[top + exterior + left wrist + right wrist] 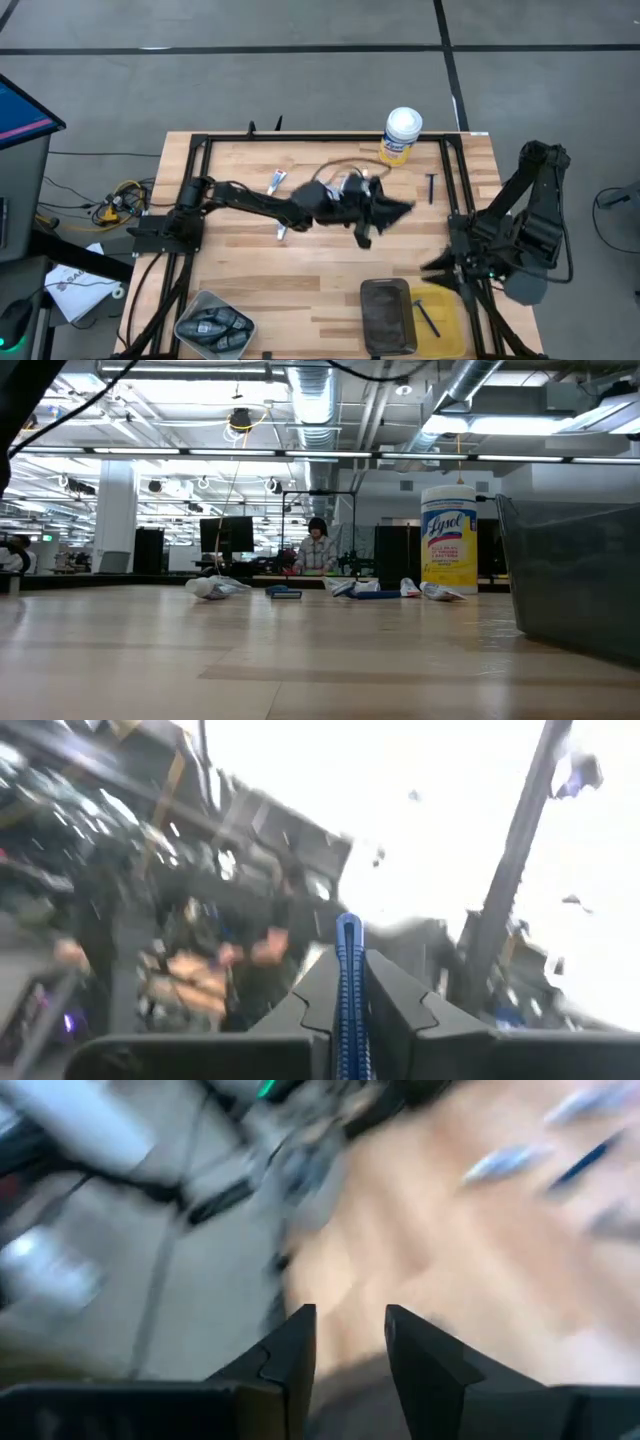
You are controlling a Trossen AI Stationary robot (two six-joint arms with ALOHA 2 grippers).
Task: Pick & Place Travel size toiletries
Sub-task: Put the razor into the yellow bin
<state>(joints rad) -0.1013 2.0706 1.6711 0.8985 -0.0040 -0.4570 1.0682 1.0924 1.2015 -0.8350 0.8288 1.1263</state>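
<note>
On the near edge of the pale wooden surface [330, 270] stand a clear bin [214, 326] with dark grey pieces, a dark grey rectangular tray [386, 314] and a yellow flat tray [447, 322] that holds one dark blue razor.

The right gripper [350, 1345] moves at the near right side; its fingers [290, 1350] stand a little apart with nothing between them.

In the middle of the surface, the left gripper [385, 215] hangs above the wood. Its fingers [395, 995] are clenched on a slim dark blue plastic razor [349, 990], which stands upright between them in the left wrist view.

This razor looks light and stiff, with a ribbed handle. I think the handle is the good place to hold it, not the head.

Farther away, a small white tube [277, 181] lies beside the left arm, and another dark blue razor [431, 187] lies near the right rail. At the far edge stands a yellow canister with a white lid [401, 135].
</note>
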